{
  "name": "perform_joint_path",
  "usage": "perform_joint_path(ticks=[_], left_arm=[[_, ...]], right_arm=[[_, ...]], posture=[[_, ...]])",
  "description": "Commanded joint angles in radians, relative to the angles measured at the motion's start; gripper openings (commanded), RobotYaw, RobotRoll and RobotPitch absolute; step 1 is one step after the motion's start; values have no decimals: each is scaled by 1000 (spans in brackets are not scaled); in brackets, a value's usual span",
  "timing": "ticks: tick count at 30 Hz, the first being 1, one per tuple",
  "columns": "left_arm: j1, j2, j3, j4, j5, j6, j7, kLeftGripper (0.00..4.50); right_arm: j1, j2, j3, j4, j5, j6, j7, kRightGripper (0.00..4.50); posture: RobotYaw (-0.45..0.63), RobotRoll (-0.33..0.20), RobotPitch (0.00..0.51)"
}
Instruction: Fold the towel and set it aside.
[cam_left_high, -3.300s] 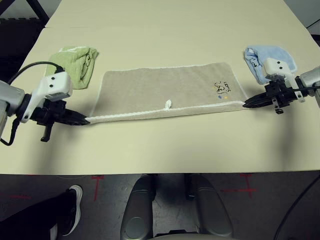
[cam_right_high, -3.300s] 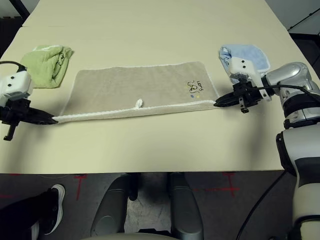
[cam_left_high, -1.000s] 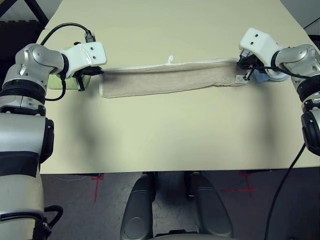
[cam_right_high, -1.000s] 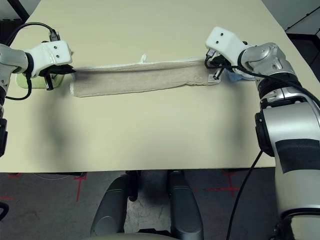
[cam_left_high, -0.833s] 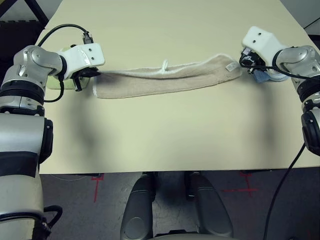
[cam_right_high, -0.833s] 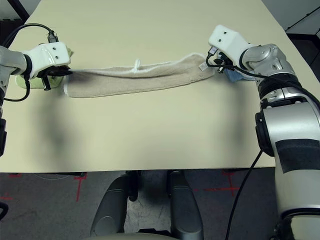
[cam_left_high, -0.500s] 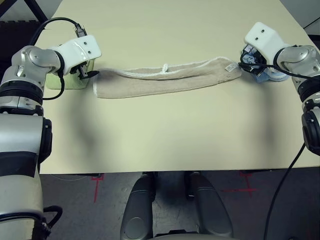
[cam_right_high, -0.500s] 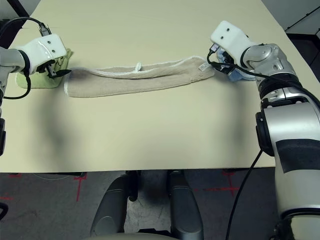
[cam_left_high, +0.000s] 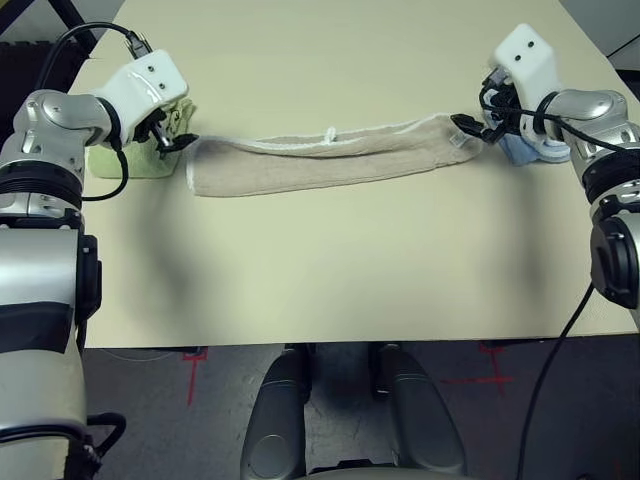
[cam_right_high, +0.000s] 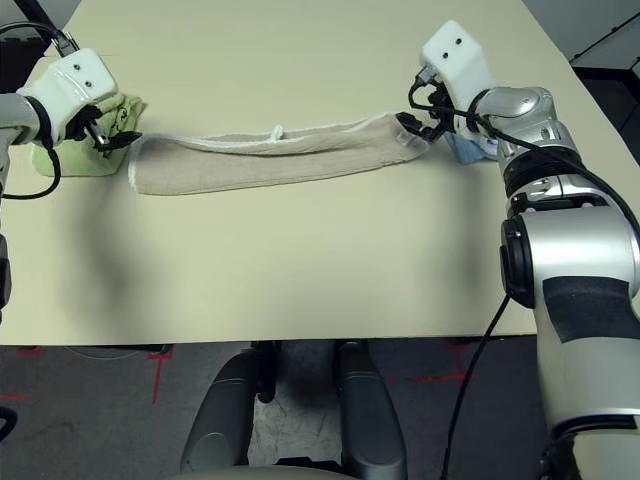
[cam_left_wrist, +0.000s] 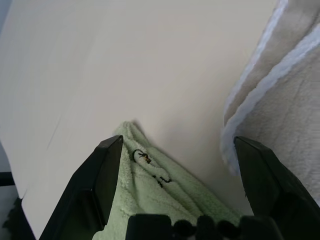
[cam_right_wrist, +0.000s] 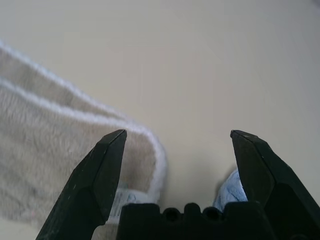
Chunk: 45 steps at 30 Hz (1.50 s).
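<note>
The towel (cam_left_high: 325, 160) lies on the surface (cam_left_high: 330, 270) as a long narrow strip, already folded once lengthwise. The left end effector (cam_left_high: 172, 143) at its one end and the right end effector (cam_left_high: 472, 128) at its other end both stand apart, holding nothing. I judge the next move must grip one end again and bring it over to the other end.

Lab: red tape crosses (cam_left_high: 195, 357) marking the floor.

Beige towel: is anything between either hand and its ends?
Nothing visible. The left hand is open beside one end of the beige towel, above the green towel. The right hand is open at the other end, beside the blue towel.
</note>
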<state>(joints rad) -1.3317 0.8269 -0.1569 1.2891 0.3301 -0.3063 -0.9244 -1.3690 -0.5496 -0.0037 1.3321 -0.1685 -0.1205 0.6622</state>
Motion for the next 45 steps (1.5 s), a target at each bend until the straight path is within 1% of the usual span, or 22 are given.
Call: perform_joint_path(ticks=[1, 6, 12, 19, 23, 26, 28, 32, 35, 38, 40, 43, 44, 45], left_arm=[[30, 4, 16, -17, -30, 12, -48, 4482], [48, 4, 24, -36, -48, 16, -67, 4482], [59, 3, 33, -58, -63, 17, -95, 4482], [66, -2, 38, -82, -79, 20, -107, 4482], [69, -8, 39, -87, -82, 20, -109, 4482], [73, -9, 40, -93, -86, 19, -111, 4482], [79, -9, 41, -99, -90, 19, -112, 4482], [96, -16, 46, -112, -98, 22, -109, 4482], [106, -20, 49, -121, -103, 24, -110, 4482], [113, -20, 49, -129, -109, 26, -113, 4482], [116, -19, 49, -133, -112, 27, -115, 4482], [123, -19, 59, -144, -128, 38, -119, 4482], [128, -23, 69, -150, -144, 49, -123, 4482], [134, -31, 88, -161, -171, 63, -136, 4482]], right_arm=[[-16, 5, -15, -7, 4, 30, -75, 4500], [-1, 32, 31, -6, -44, 15, -73, 4500], [11, 35, 55, -1, -70, 16, -60, 4500], [31, 41, 120, 2, -141, 19, -110, 4500], [61, 50, 132, 8, -159, 53, -162, 4500], [72, 69, 105, 7, -135, 79, -191, 4500], [70, 92, 59, 5, -94, 105, -233, 4500], [68, 134, -43, 3, -7, 151, -371, 4500], [65, 144, -94, 2, 32, 176, -455, 4500], [63, 140, -120, 3, 47, 205, -524, 4500], [63, 134, -132, 2, 55, 220, -541, 4500], [68, 120, -139, -4, 62, 214, -520, 4500], [69, 121, -156, -9, 83, 192, -494, 4500], [69, 131, -201, -18, 137, 169, -439, 4500]], posture=[[-3, 0, 241], [-1, 0, 241], [3, 0, 241], [5, 0, 245], [6, 0, 247], [4, 0, 247], [4, 0, 248], [3, 0, 254], [5, 0, 256], [7, 0, 256], [5, 0, 254], [-2, 0, 247], [-2, 0, 247], [-8, 0, 246]])
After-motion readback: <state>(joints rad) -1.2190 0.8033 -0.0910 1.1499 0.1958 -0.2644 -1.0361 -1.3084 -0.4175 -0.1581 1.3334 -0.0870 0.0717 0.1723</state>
